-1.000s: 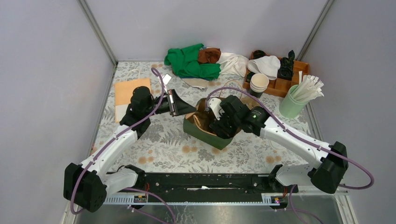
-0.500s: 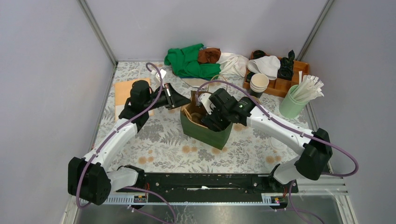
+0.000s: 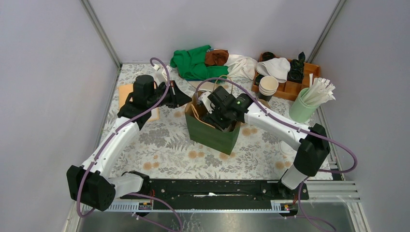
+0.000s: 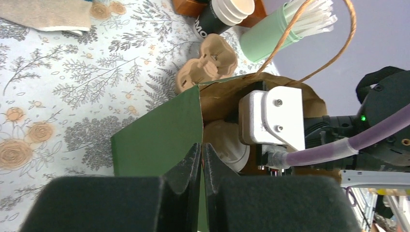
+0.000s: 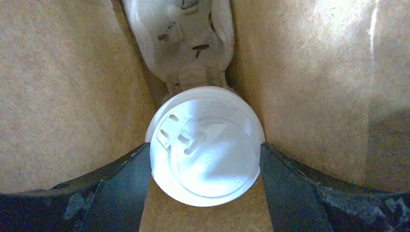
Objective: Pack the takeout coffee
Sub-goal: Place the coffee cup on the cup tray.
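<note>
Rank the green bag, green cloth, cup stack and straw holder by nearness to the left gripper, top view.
1. green bag: touching it, right side
2. green cloth: behind it
3. cup stack: back right
4. straw holder: farthest right

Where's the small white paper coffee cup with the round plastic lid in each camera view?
Right wrist: the small white lidded paper coffee cup sits dead centre, lid facing the camera.
Left wrist: the cup is at centre, peeking from the mouth of the green paper bag.
Top external: hidden inside the bag, under the right hand.
Shared landmark: the green paper bag.
</note>
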You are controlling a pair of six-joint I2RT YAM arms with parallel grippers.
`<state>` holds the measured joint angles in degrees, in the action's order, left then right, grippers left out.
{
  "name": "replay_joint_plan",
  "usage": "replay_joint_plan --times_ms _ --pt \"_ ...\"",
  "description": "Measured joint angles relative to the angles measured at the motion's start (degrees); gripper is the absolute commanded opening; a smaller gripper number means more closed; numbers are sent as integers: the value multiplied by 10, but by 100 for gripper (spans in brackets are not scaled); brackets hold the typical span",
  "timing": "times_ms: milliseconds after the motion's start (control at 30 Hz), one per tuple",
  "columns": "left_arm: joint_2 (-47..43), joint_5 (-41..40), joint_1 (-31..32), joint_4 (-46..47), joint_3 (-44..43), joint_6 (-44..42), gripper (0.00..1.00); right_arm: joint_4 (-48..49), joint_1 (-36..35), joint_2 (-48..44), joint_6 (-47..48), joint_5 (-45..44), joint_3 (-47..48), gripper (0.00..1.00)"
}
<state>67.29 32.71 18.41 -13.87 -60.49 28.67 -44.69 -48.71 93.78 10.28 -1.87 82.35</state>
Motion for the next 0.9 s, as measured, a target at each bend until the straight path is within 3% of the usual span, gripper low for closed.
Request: replay_joint_plan --times_ms 433,900 --pt "0 -29 0 -30 -8 -41 7 15 0 10 -7 -7 -3 34" --pt "34 -40 31 -52 -78 -72 7 54 -17 -5 -21 -42 -35 35"
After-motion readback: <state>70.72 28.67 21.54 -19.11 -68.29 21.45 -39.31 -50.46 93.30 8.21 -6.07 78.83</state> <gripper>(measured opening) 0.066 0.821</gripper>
